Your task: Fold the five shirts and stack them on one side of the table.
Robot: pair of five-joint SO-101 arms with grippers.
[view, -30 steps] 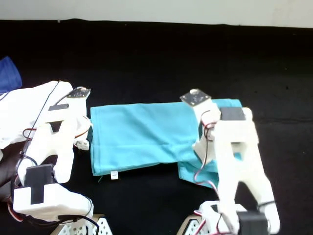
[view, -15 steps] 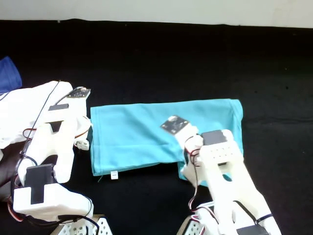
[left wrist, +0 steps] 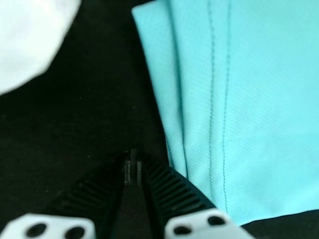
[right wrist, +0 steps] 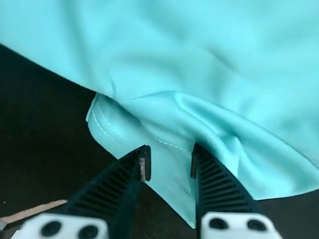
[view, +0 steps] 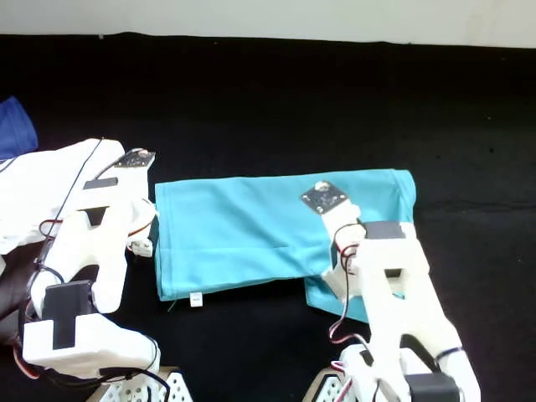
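Teal shirt (view: 243, 234) lay flat on the black table (view: 268, 100) in the high view, between the left arm (view: 92, 243) and the right arm (view: 385, 285), which hung over its near right corner. In the left wrist view, the left gripper (left wrist: 133, 169) was closed over bare table just beside the shirt's edge. In the right wrist view, the right gripper (right wrist: 168, 162) stood narrowly parted over the shirt's stitched corner.

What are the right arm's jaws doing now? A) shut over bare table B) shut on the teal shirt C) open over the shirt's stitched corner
C: in the right wrist view the right arm's jaws stand apart over the stitched corner of the teal shirt, with nothing clamped between them.
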